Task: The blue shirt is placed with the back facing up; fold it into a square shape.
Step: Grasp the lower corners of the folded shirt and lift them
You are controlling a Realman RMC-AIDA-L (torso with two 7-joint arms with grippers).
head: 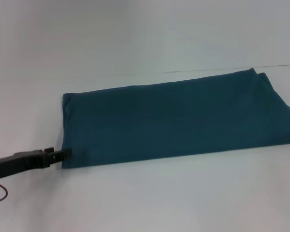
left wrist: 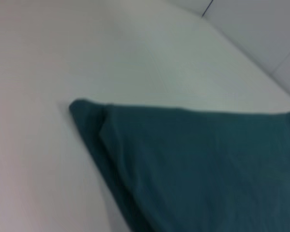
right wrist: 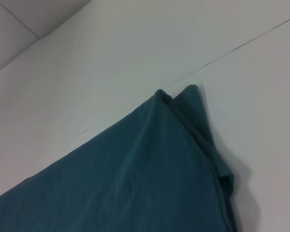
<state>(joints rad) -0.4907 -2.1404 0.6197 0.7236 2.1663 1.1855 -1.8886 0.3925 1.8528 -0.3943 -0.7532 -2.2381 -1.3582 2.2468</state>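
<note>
The blue shirt (head: 176, 118) lies flat on the white table (head: 145, 198), already folded into a long band. Its long axis runs left to right across the scene and tilts a little, so the right end sits farther away than the left end. The plain side faces up — no lettering shows in any view.

The left gripper (head: 64, 154) reaches in low from the near left, its dark fingertips right at the near-left corner of the band, touching or just at the cloth edge. Whether the fingers have closed on the fabric or merely rest against it cannot be told. The right gripper is outside the head view, and neither wrist picture shows any fingers.

The left wrist view adds what the head view cannot: at the left end of the shirt (left wrist: 193, 164), an under layer pokes out slightly past the top layer, so the fold is not quite flush there. The right wrist view shows the far-right corner of the shirt (right wrist: 150, 183) — two stacked layers bunched into small ridges beside a thin seam line in the table (right wrist: 241, 46).
</note>
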